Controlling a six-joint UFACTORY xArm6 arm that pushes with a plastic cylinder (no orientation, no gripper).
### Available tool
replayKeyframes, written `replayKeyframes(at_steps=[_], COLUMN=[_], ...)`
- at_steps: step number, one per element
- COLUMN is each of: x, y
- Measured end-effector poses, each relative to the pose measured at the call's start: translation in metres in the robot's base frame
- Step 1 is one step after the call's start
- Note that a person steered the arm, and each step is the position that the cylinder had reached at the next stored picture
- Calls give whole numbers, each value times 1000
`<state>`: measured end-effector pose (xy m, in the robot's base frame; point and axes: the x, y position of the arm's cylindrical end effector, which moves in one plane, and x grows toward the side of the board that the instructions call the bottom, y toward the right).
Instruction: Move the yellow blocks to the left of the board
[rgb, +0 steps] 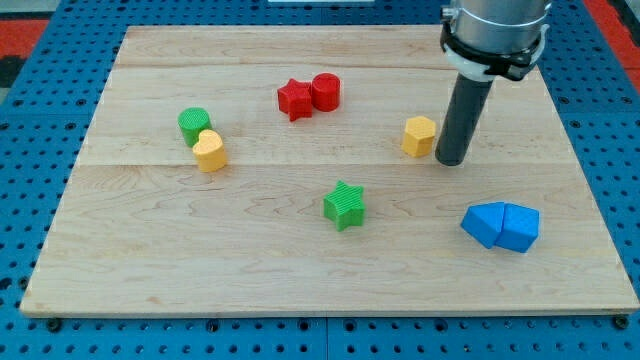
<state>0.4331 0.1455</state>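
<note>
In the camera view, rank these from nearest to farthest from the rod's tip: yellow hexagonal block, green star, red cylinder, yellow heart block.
From my tip:
1. Yellow hexagonal block, just to the tip's left.
2. Green star, lower left, mid-board.
3. Red cylinder, upper left, beside the red star.
4. Yellow heart block, far left, by the green cylinder.

Surface (150, 250) carries eight blocks. My tip (451, 162) stands at the view's right, just beside the yellow hexagonal block (420, 136), on that block's right. At the view's left, the yellow heart block (210, 152) touches the green cylinder (194, 124), which lies above and left of it. Top centre: red star (294, 100) touching red cylinder (325, 91), star to the left. Green star (345, 205) sits alone near centre, below all but the blue blocks. Lower right: two blue blocks (487, 224) (520, 228) side by side, touching, below my tip.
</note>
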Motion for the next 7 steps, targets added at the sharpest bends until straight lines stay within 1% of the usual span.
replayKeyframes(at_steps=[1, 2, 3, 4, 5, 6, 7], x=[-23, -21, -14, -39, -56, -23, 1], y=[0, -44, -166, -118, -162, -258, -300])
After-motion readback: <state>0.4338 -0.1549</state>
